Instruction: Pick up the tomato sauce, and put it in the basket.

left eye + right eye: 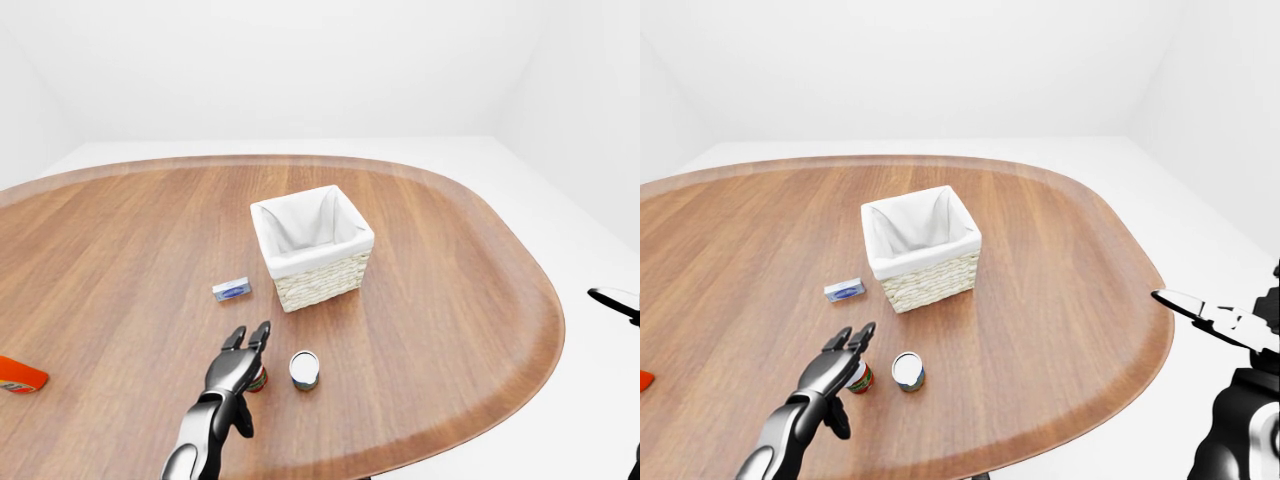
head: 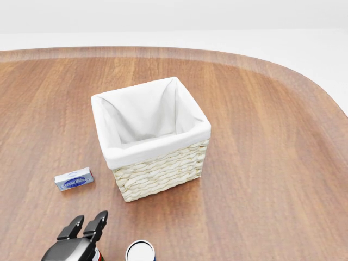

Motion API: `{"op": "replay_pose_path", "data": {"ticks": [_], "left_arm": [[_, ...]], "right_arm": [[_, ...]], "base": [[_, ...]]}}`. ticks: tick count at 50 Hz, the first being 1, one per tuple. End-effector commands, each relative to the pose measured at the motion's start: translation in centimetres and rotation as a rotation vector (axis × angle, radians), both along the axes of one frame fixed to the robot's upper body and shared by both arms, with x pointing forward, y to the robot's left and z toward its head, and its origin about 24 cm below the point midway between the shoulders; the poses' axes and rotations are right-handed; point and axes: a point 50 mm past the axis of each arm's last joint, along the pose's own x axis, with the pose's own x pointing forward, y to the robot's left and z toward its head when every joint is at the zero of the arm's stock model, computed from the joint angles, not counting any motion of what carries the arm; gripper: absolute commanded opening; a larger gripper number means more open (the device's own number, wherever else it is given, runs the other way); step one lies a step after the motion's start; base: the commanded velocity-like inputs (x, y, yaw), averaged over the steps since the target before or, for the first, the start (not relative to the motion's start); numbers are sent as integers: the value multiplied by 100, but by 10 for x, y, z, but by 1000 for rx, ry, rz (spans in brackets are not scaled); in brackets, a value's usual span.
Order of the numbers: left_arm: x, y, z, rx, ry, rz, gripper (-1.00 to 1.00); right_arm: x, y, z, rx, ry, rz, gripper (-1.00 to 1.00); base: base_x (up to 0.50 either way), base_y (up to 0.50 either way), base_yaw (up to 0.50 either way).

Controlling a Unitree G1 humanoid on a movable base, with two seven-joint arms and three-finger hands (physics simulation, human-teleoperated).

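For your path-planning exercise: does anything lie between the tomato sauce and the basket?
Nothing visible does. The tomato sauce, under the left hand, has bare table up to the basket; the silver can sits just right of that line.

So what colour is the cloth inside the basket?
White. The basket itself is pale woven straw, and its cloth lining is plain white, clearest in the head view.

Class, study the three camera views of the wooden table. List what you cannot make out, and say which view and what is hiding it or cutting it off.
- Small red-labelled tomato sauce can: mostly covered by the black left hand; label unreadable, grip unclear.
- Orange packet: cut off by the left-eye view's left edge.
- White-lidded can: cropped by the head view's bottom edge.
- Small blue-and-white box: print too small.
- White-lined wicker basket: floor hidden by its near wall.
- Right hand: fingers unclear, right-eye view's edge.
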Motion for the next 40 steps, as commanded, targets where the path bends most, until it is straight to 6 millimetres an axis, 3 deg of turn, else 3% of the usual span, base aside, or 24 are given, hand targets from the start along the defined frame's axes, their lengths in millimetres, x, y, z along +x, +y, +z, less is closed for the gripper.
{"op": "replay_pose_path", "data": {"ticks": [1, 40], "left_arm": [[1, 3, -2, 4, 2, 10, 100], [6, 5, -18, 32, 27, 10, 100]], "right_arm": [[1, 0, -1, 2, 6, 1, 100], [1, 0, -1, 2, 6, 3, 100]], "base": [[0, 0, 0], [0, 0, 0]]}}
